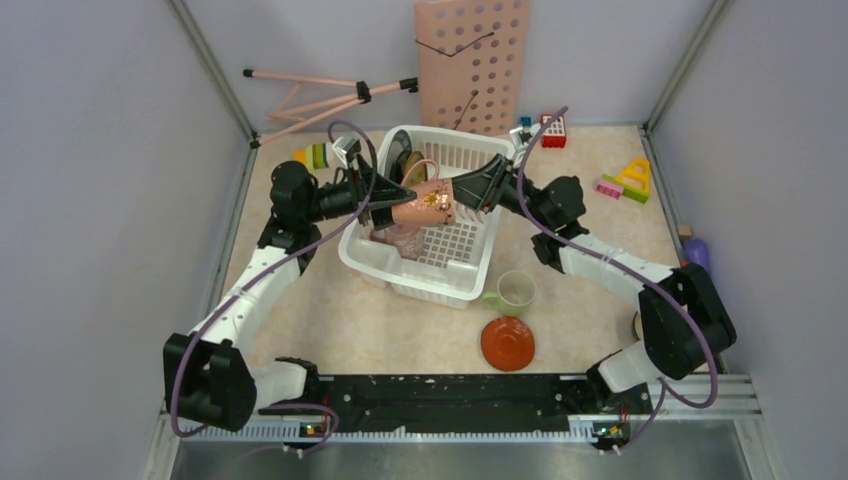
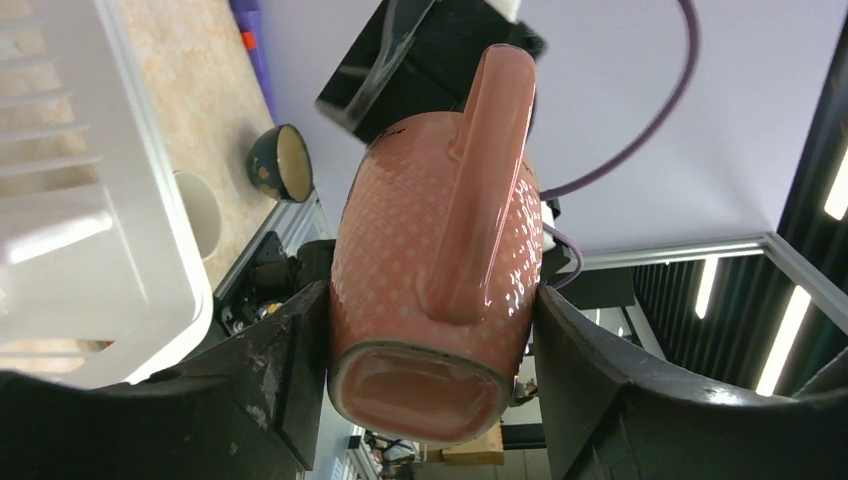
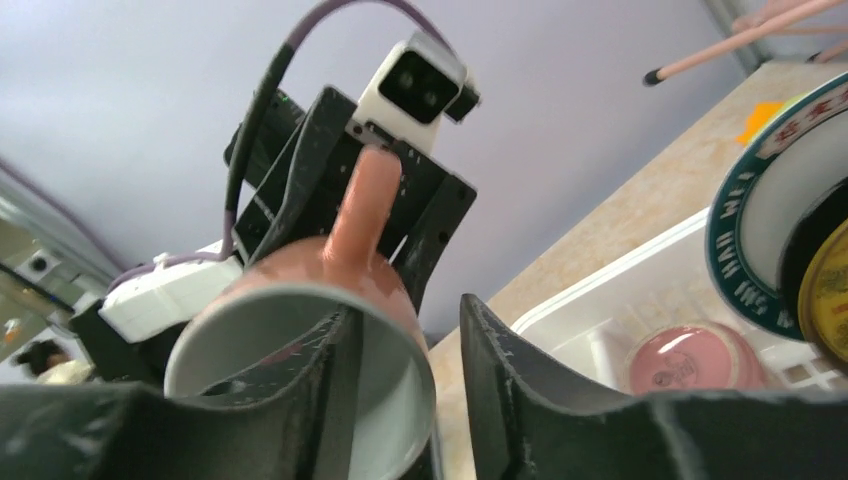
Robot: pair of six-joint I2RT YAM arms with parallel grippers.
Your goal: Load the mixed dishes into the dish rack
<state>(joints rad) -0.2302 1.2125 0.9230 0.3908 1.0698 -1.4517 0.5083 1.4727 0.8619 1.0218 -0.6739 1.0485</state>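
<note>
A pink mug (image 1: 425, 205) (image 2: 430, 250) (image 3: 300, 320) hangs on its side above the white dish rack (image 1: 440, 275) (image 2: 100, 250) (image 3: 600, 310). My left gripper (image 1: 385, 208) (image 2: 428, 300) is shut on its base end, a finger pressed to each side. My right gripper (image 1: 470, 195) (image 3: 408, 310) is at the mug's mouth, one finger inside and the other outside with a gap to the wall. In the rack lie another pink mug (image 1: 400, 240) (image 3: 690, 360), a green-rimmed plate (image 3: 760, 230) and a yellow plate (image 3: 825, 300). A pale-green mug (image 1: 514, 292) and an orange saucer (image 1: 507, 343) sit on the table in front of the rack. A bluish bowl (image 2: 280, 163) lies near the right arm's base.
A pink perforated board (image 1: 472, 60) leans on the back wall beside a folded tripod (image 1: 320, 95). Toy blocks (image 1: 625, 182) lie at the back right, others (image 1: 312, 155) at the back left. A purple object (image 1: 697, 252) sits at the right edge.
</note>
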